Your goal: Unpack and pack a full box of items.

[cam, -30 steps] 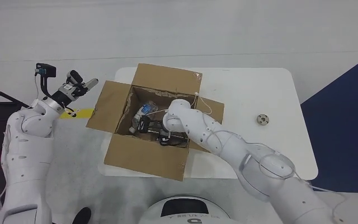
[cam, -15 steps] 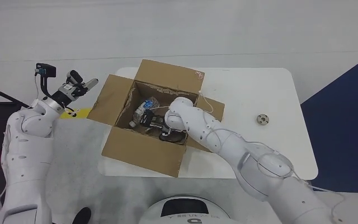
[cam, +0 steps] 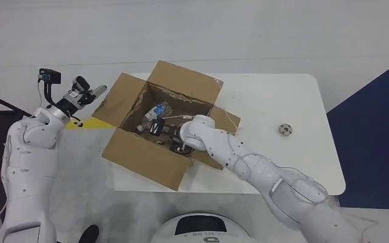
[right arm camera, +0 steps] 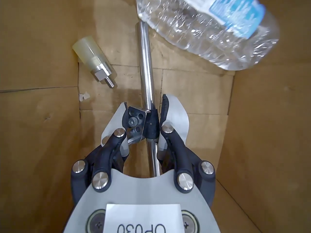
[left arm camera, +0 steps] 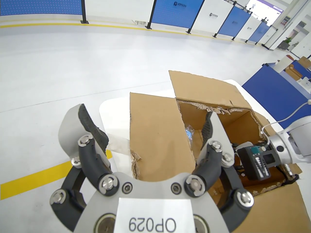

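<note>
An open cardboard box [cam: 141, 159] sits on the white table [cam: 279, 103], its flaps spread. Inside it my right gripper [right arm camera: 145, 109] is shut on a shiny metal rod [right arm camera: 145, 56] with a small perforated bracket [right arm camera: 135, 122] and black clamp. A clear plastic water bottle [right arm camera: 206, 20] with a blue label lies over the rod's far end, also visible from above as the bottle [cam: 153, 113]. A pale cylinder with a threaded metal stud [right arm camera: 94, 60] lies on the box floor beside the rod. My left gripper [cam: 89, 90] hangs open off the table's left side, away from the box [left arm camera: 155, 144].
A small round metal part [cam: 284, 129] lies on the table to the right of the box. The table's right half has nothing else lying on it. A yellow floor line [cam: 91, 123] runs left of the table.
The box has slid and turned toward the table's back left while my right gripper stays inside it. The left arm has not moved.
</note>
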Motion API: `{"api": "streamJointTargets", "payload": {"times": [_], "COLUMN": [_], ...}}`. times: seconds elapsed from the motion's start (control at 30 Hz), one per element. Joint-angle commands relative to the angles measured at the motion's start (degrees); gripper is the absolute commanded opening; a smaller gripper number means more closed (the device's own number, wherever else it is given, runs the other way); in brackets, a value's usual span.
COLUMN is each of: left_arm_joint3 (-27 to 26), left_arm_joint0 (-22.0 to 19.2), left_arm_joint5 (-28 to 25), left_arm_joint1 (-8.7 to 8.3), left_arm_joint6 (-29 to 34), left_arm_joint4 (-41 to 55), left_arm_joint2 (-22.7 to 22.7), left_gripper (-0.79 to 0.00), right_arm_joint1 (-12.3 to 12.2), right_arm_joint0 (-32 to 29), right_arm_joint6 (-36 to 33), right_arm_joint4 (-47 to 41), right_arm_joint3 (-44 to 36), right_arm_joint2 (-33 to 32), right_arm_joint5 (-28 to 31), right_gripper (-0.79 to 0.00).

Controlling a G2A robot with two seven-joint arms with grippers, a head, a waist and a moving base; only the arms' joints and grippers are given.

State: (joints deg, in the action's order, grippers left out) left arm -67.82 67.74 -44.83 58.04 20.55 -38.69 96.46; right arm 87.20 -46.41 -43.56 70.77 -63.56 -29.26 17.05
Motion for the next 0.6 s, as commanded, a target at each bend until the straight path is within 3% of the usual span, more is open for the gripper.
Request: {"api": "streamJointTargets", "payload": {"times": [0.0, 0.3, 0.57], "left_arm_joint3": [0.0, 0.0, 0.0], "left_arm_joint0": [0.0, 0.0, 0.0], "left_arm_joint5": [0.0, 0.0, 0.0], "left_arm_joint1": [0.00, 0.00, 0.00], "left_arm_joint6": [0.0, 0.0, 0.0], "left_arm_joint4": [0.0, 0.0, 0.0], "left_arm_joint2": [0.0, 0.0, 0.0], "left_gripper": [0.000, 0.000, 0.000], "right_arm_joint1": [-1.7, -6.3, -6.4], "right_arm_joint0": [-2.8, -12.2, -12.3], "right_arm_joint6": [0.7, -1.6, -6.3], "right_arm_joint4": [2.7, 10.7, 7.9], "right_arm_joint3": [-4.6, -19.5, -21.1], "right_arm_joint2": [-2.0, -8.5, -10.1], "right_arm_joint5": [-0.6, 0.2, 3.0], "right_gripper": [-0.785, -0.785, -0.785]}}
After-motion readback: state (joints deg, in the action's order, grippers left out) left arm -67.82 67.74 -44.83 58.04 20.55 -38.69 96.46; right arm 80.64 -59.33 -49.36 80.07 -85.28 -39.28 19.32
